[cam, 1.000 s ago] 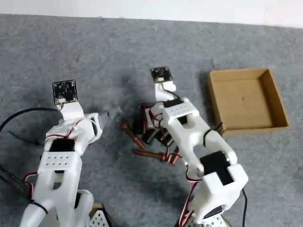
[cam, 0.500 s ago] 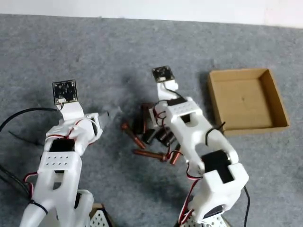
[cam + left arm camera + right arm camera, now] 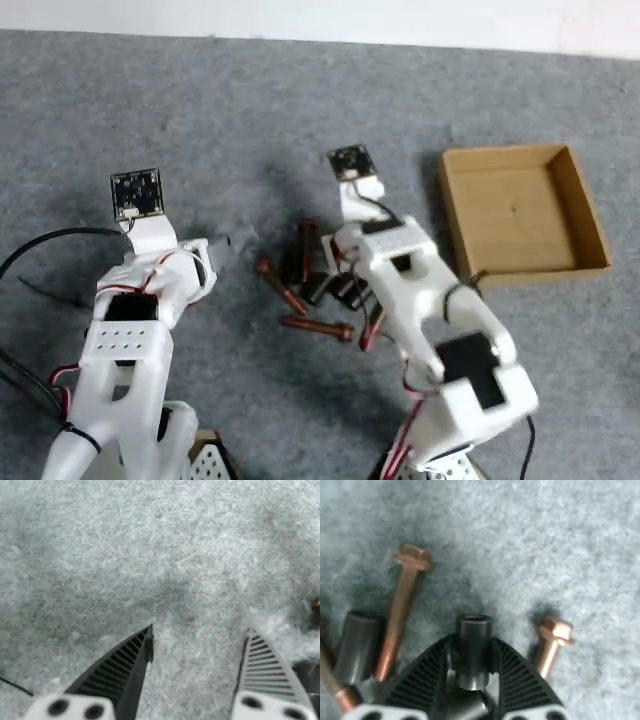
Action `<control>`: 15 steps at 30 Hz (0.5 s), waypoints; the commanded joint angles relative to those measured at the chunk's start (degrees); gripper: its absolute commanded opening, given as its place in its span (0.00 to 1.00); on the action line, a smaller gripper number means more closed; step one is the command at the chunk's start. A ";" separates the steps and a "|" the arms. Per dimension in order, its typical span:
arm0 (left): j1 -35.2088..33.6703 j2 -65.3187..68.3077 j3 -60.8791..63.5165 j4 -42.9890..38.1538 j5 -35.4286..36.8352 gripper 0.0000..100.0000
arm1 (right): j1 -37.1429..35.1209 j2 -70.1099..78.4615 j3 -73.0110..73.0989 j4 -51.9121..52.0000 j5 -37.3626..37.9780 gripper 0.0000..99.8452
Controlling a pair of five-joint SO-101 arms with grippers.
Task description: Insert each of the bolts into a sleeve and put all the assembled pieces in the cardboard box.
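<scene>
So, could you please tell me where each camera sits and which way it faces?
High view: fixed above the table, looking down on both arms, bolts, cardboard box.
Left wrist view: on the left arm, facing the table past the open left end effector.
Right wrist view: on the right arm, facing the right end effector gripping a sleeve.
Shared: high and right wrist views show bolts.

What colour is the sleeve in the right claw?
The sleeve is dark grey, nearly black; clearest in right wrist view.
</scene>
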 commanded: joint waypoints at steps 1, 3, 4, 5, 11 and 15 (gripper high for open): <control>-0.40 0.13 -0.40 -0.79 0.35 0.27 | 0.57 -13.93 10.68 -9.36 0.79 0.00; -0.40 0.13 -0.40 -0.79 0.35 0.27 | 0.57 -19.65 16.40 -12.79 0.79 0.00; -0.13 0.22 -0.40 -0.88 0.35 0.27 | 0.66 -22.29 18.86 -14.02 0.79 0.00; 0.04 0.40 -0.40 -1.05 0.35 0.27 | 0.92 -24.84 20.97 -14.73 0.79 0.00; 9.27 0.40 -0.04 -0.79 0.35 0.27 | 3.65 -36.53 29.67 -17.63 0.79 0.00; 14.37 0.04 1.63 -1.05 0.35 0.27 | 5.05 -41.63 32.92 -17.54 0.79 0.00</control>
